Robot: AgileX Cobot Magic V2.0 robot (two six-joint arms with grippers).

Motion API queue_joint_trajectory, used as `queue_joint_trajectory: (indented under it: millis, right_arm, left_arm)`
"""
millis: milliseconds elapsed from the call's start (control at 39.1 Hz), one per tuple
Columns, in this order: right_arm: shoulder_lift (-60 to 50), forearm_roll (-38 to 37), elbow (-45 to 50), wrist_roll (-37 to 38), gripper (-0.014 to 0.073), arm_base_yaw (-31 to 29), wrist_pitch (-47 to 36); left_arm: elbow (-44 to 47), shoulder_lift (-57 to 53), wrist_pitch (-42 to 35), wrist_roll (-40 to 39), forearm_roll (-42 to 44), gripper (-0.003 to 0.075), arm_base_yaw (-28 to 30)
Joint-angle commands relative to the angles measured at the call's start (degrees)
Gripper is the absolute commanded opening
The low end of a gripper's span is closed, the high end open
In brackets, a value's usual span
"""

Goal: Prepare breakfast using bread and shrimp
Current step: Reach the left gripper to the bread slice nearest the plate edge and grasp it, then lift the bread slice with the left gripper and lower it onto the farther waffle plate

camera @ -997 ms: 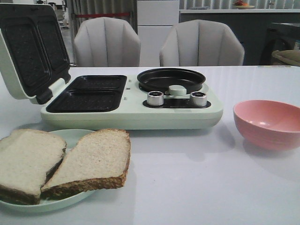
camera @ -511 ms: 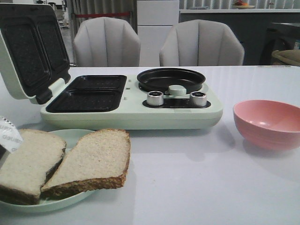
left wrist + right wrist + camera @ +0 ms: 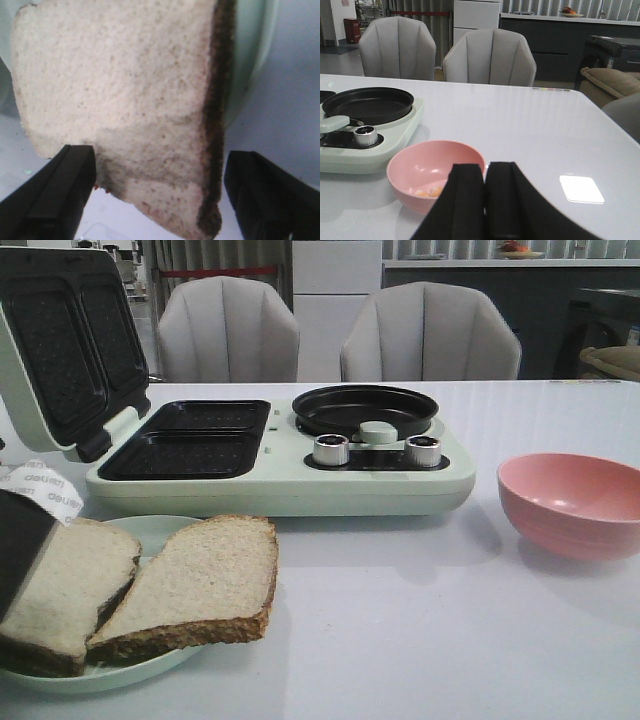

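Observation:
Two bread slices lie on a pale green plate (image 3: 165,530) at the front left: the left slice (image 3: 75,575) and the right slice (image 3: 205,580), which overlaps it. A black finger (image 3: 18,550) of my left gripper shows at the frame's left edge, over the left slice. In the left wrist view my left gripper (image 3: 160,200) is open, its jaws standing wide on either side of a bread slice (image 3: 125,95). My right gripper (image 3: 486,172) is shut and empty, just in front of the pink bowl (image 3: 420,160). The bowl holds small orange shrimp pieces (image 3: 432,191).
A pale green breakfast maker (image 3: 300,475) stands behind the plate, with its lid (image 3: 60,350) raised, two black grill wells (image 3: 185,440), a round black pan (image 3: 365,408) and two knobs (image 3: 331,450). The pink bowl (image 3: 572,502) is at the right. Two chairs (image 3: 430,335) stand beyond the table.
My left gripper has come into the front view from the left edge and moved over the left bread slice. The bread, bowl and right gripper have not moved.

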Motion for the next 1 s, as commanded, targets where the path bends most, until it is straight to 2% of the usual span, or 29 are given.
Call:
queue_joint_trajectory:
  millis: [0,179,332,741,971]
  right_arm:
    - [-1.3,-0.4,-0.9,-0.1,0.0142,-0.4,-4.7]
    - [-1.3,-0.4,-0.9,-0.1,0.0142,-0.4,-4.7]
    - [-1.3,-0.4,-0.9,-0.1,0.0142,-0.4,-4.7]
    - [-1.3,-0.4,-0.9,-0.1,0.0142,-0.4,-4.7]
    - [-1.3,-0.4,-0.9,-0.1,0.0142,-0.4,-4.7]
  left_arm:
    - [-1.4,-0.5,-1.1,-0.9,1.9,0.0501,0.6]
    - [-1.4,0.1,-1.5,-0.9,2.0,0.0239,0.6]
    - [-1.4,-0.6,0.5,-0.9,1.9,0.0108,0.6]
    - [-1.4,-16.9,2.9,-0.9,0.3,0.0114,0.1]
    - [-2.8,-25.3,2.9,-0.9,2.7,0.0114,-1.1]
